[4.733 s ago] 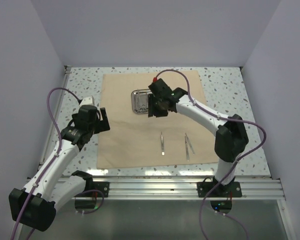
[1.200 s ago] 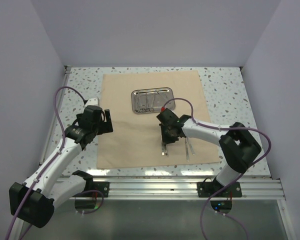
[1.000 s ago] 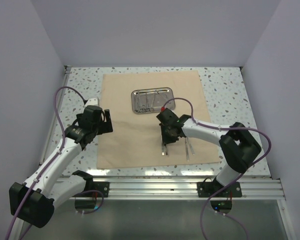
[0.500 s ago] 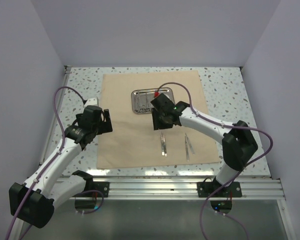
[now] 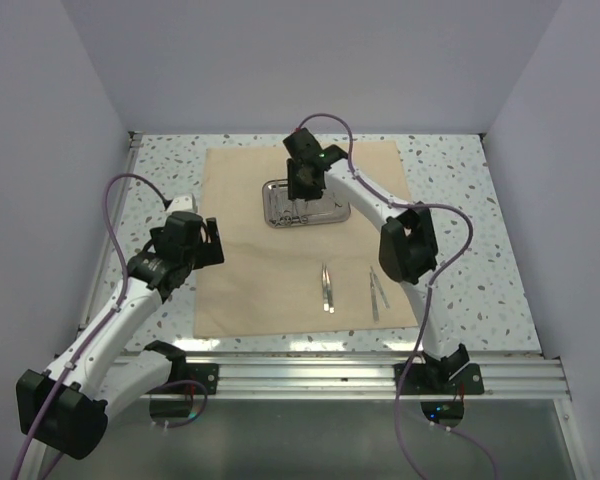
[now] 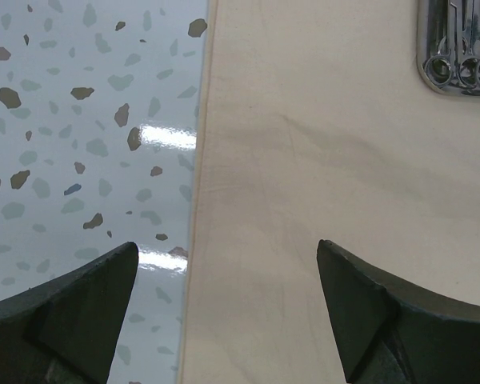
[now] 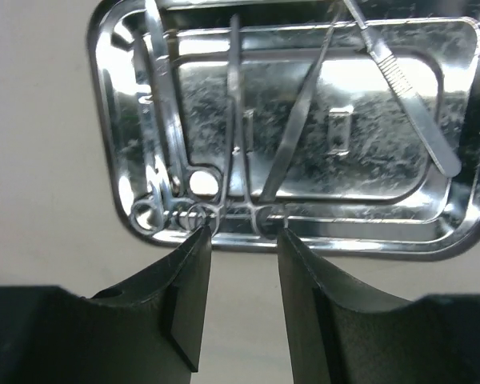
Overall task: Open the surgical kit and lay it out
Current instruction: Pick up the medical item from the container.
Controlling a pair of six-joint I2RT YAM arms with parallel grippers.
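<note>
The tan cloth wrap [image 5: 250,280] lies spread flat on the table [image 5: 460,200]. The steel tray [image 7: 104,48] sits on its far middle, holding ring-handled instruments [image 7: 228,136]. Thin silver tools [image 5: 326,290] lie on the cloth nearer the arms. The right fingers [image 7: 184,304] hover over the tray's ring-handle end, partly apart and empty. The left fingers [image 6: 72,320], spread wide and empty, hang over the cloth's left edge.

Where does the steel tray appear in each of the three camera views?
Top external: the steel tray sits near the centre, a little above the middle.
Left wrist: top right corner, cut off by the picture's edge.
Right wrist: fills the upper half.
Shared landmark: the tan cloth lying under the tray.
</note>
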